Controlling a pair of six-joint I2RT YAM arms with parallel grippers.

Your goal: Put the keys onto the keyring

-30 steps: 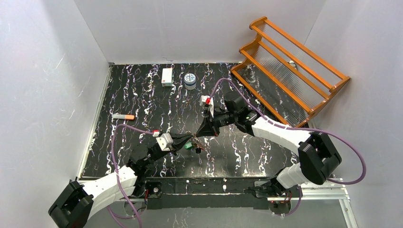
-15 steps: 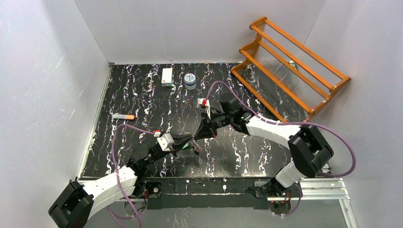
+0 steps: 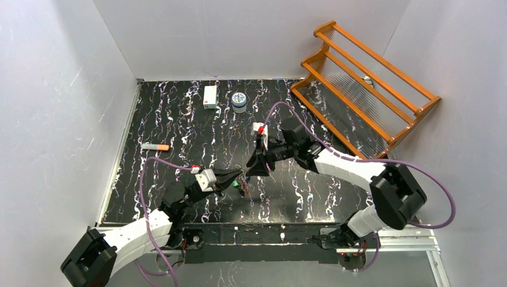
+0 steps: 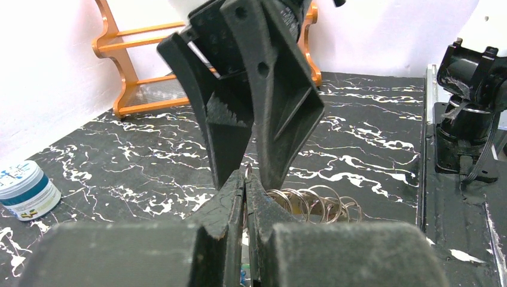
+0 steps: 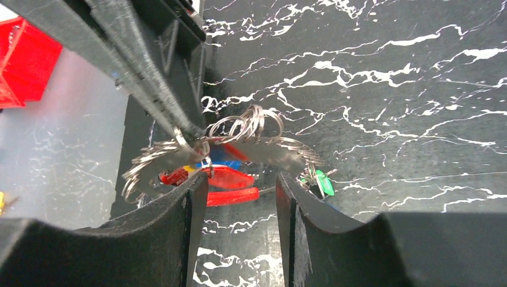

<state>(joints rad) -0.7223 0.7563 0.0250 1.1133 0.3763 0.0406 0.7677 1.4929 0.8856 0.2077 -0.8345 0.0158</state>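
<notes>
Left gripper (image 3: 232, 177): jaws pressed together, pinching a thin silver loop of the keyring at their very tip; the arm reaches in low from the near left edge.
Keyring (image 5: 248, 124): a cluster of overlapping silver loops, caught at one side by the left gripper's tip, above the middle of the table.
Keys (image 5: 227, 179): bunched on the loops and fanned out beneath them; red caps in the middle, a bit of blue behind, a green cap to one side, bare silver blades on the other. Whether the bunch touches the table cannot be told.
Right gripper (image 3: 252, 170): jaws parted with a clear gap, holding nothing; its fingertips straddle the bunch just beside the left gripper's tip.
Table (image 3: 179, 119): black with white marbling.
Marker (image 3: 155, 146): orange-tipped, lying flat, well to the left.
Far edge: a white box (image 3: 210, 96) and a round tin (image 3: 240, 101) near each other.
Rack (image 3: 365, 84): orange wood, at the far right corner.
</notes>
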